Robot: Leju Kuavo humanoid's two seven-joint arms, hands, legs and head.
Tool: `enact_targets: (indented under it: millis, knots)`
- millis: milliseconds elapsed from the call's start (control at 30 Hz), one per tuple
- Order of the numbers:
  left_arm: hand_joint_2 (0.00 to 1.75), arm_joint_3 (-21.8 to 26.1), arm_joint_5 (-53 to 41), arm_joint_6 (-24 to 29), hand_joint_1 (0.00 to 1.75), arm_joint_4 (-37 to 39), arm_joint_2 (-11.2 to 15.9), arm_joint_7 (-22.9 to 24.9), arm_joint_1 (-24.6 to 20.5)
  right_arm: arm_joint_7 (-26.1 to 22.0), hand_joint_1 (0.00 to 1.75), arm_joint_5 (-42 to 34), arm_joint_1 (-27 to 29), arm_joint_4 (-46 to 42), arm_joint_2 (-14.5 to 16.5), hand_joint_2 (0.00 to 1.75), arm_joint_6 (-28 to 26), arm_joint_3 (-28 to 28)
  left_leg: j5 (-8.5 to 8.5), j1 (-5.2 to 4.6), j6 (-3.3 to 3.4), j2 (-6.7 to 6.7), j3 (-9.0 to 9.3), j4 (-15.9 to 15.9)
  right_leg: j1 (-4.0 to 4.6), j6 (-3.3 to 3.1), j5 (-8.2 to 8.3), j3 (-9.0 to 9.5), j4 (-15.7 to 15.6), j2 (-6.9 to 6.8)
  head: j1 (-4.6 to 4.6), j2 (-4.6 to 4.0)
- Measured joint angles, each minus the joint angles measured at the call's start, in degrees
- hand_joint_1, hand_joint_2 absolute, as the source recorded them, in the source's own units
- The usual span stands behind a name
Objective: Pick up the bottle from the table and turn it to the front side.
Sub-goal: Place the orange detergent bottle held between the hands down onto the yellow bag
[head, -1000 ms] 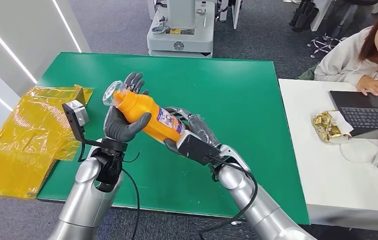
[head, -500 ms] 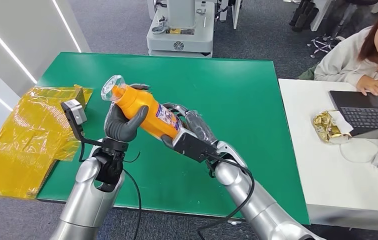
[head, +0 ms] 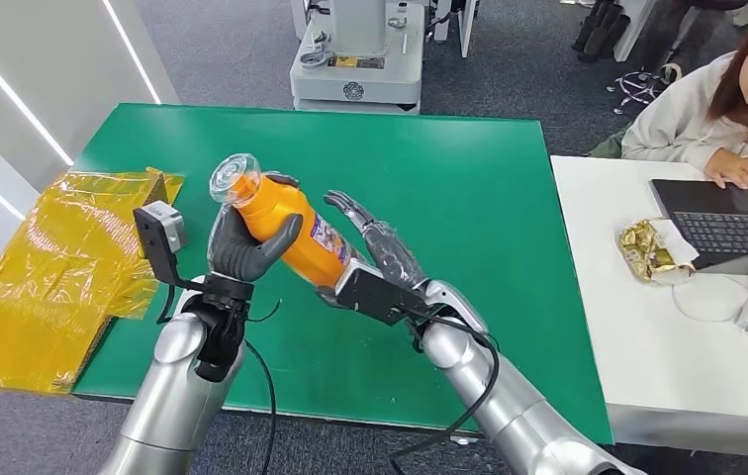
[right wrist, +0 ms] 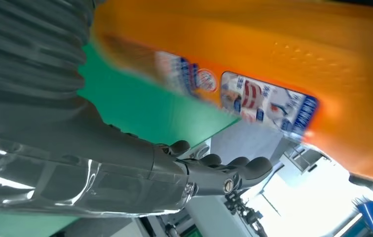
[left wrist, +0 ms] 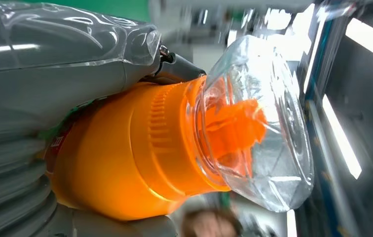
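Note:
An orange bottle (head: 296, 230) with a clear dome cap (head: 233, 178) and a blue-and-white label is held tilted above the green table (head: 469, 198), cap up and toward the far left. My left hand (head: 241, 247) grips its upper body, thumb across the front. The left wrist view shows the bottle's neck (left wrist: 140, 158) and cap (left wrist: 258, 123) close up beside the grey thumb (left wrist: 51, 64). My right hand (head: 380, 259) is by the bottle's base, its fingers spread and lifted off it. In the right wrist view the fingers (right wrist: 224, 175) stretch out apart from the bottle (right wrist: 273, 49).
A crumpled yellow plastic bag (head: 53, 267) lies over the table's left edge. A white table (head: 647, 356) at the right carries a laptop (head: 726, 223) and a gold wrapper (head: 652, 252), with a person (head: 716, 99) seated behind. A white machine base (head: 355, 69) stands beyond the table.
My right hand has let go of the bottle's lower end and its fingers have spread. My left hand still holds the bottle tilted, cap about as high as before.

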Motion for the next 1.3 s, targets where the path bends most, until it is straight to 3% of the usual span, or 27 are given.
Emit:
enact_targets:
  millis: [167, 333, 533, 667, 800, 1000, 1300]
  knots:
    - [1.75, 0.02, -15.45, 5.22, 1.75, -0.02, 2.02, -1.77, -0.47, -0.64, 0.00, -0.60, 2.97, -2.94, -1.73, 1.75, -0.37, 0.06, 0.00, 0.01, 0.00, -0.01, 0.00, 0.00, 0.00, 0.00, 0.00, -0.02, 0.00, -0.02, 0.00, 0.00]
    - [1.75, 0.48, -29.77, 8.95, 1.75, 0.10, 4.92, -2.22, -1.98, -0.99, 0.00, -1.01, 9.40, -10.91, -6.43, 1.75, -1.78, -0.22, -0.01, 0.00, 0.00, -0.02, -0.03, 0.00, 0.00, 0.00, -0.01, -0.04, -0.02, -0.02, 0.00, 0.00]
    - [1.75, 0.53, -43.06, 10.61, 1.75, 4.91, 8.57, -0.13, -6.77, 0.68, 0.00, 1.68, 19.46, -26.00, -11.87, 1.75, -4.83, -3.67, -0.01, -0.01, 0.00, -0.02, -0.06, 0.00, 0.00, 0.01, 0.00, -0.06, -0.03, -0.04, -0.01, 0.00]
    - [1.75, -0.40, -58.71, 16.51, 1.75, 7.29, 10.84, 3.22, -8.83, 1.59, 0.00, 3.80, 26.09, -36.55, -14.45, 1.75, -5.67, -8.55, -0.02, -0.01, 0.00, -0.01, -0.07, 0.00, 0.00, 0.00, 0.00, -0.09, -0.03, -0.02, 0.01, 0.00]
    - [1.75, -1.44, -64.87, 18.97, 1.75, 8.86, 12.36, 4.70, -9.60, 1.69, 0.00, 4.56, 30.09, -43.37, -15.65, 1.75, -5.35, -12.94, -0.04, 0.00, -0.02, 0.05, -0.07, 0.00, 0.00, 0.00, 0.00, -0.11, -0.03, 0.06, 0.00, 0.00]
    - [1.75, -2.79, -70.10, 19.50, 1.75, 10.26, 13.16, 6.74, -9.94, 2.07, 0.00, 6.43, 32.26, -47.19, -16.16, 1.75, -5.47, -15.21, -0.03, 0.00, -0.02, 0.05, -0.07, 0.00, 0.00, 0.00, 0.00, -0.11, -0.03, 0.06, 0.01, 0.00]
    - [1.75, -5.69, -97.20, 21.92, 1.75, 13.31, 15.18, 19.61, -8.60, 4.32, 0.00, 11.46, 37.82, -52.69, -16.50, 1.75, -8.86, -20.98, -0.08, -0.01, -0.01, 0.03, -0.10, -0.01, 0.00, 0.03, -0.04, -0.12, -0.03, 0.05, 0.01, 0.00]
